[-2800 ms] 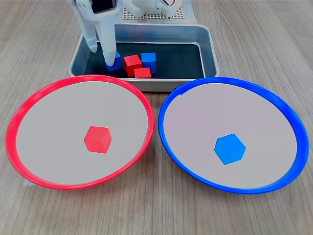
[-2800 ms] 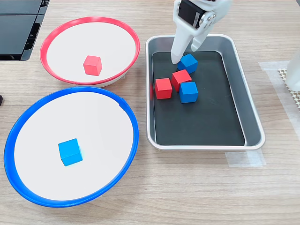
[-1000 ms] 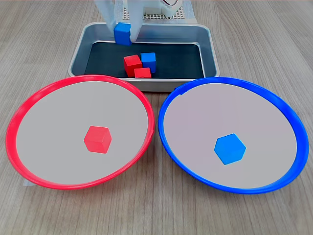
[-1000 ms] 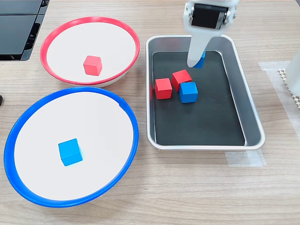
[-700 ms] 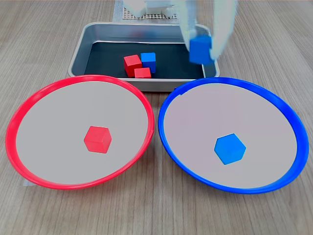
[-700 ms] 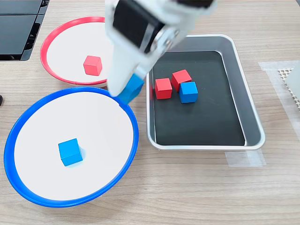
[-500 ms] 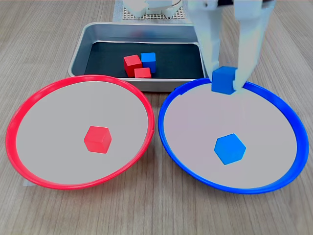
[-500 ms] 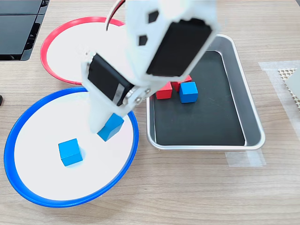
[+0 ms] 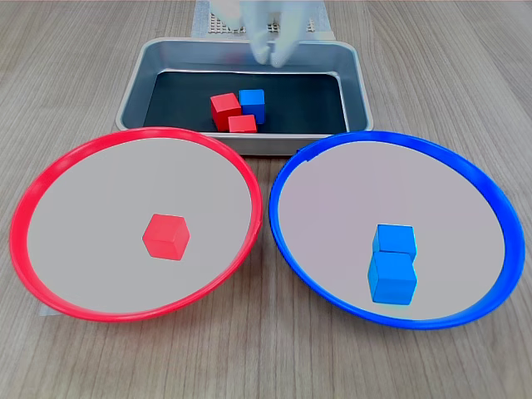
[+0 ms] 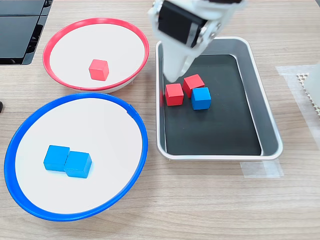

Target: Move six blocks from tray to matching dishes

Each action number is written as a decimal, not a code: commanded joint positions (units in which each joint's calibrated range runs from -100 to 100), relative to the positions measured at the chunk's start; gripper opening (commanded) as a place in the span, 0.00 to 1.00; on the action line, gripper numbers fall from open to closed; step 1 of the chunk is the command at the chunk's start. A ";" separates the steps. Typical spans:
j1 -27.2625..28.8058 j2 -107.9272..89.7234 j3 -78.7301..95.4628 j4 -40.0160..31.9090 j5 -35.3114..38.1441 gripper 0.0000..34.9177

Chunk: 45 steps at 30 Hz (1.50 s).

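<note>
The silver tray [image 9: 357,83] [image 10: 270,131] holds two red blocks [image 9: 224,108] [image 9: 242,124] and one blue block [image 9: 252,102], bunched together; in the second exterior view they are red [image 10: 174,94], red [image 10: 193,83] and blue [image 10: 201,98]. In the blue-rimmed dish [image 9: 492,198] [image 10: 141,142] two blue blocks [image 9: 394,239] [image 9: 392,278] lie touching. The red-rimmed dish [image 9: 33,191] [image 10: 95,21] holds one red block [image 9: 166,237] [image 10: 98,69]. My gripper [image 9: 272,56] [image 10: 175,76] hangs motion-blurred over the tray's far end, just above the red blocks. Nothing is in it, and its tips show a small gap.
Both dishes sit on a wooden table in front of the tray. A black flat object [image 10: 17,30] lies at the second exterior view's top left. Clear tape [image 10: 260,170] marks the table by the tray, and a white mesh mat [image 9: 218,22] lies behind it.
The gripper carried a blue block from the tray to the blue dish and let it go beside the blue block there. It has swung back over the tray, empty.
</note>
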 commanded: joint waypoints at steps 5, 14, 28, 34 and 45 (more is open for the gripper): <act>7.64 -9.43 20.95 -14.33 8.55 0.25; 8.39 -5.33 21.68 -19.11 17.24 0.48; 9.05 -0.30 25.14 -30.09 24.66 0.41; 7.36 1.23 26.23 -33.39 24.96 0.07; 3.78 -3.80 2.20 -2.61 9.82 0.00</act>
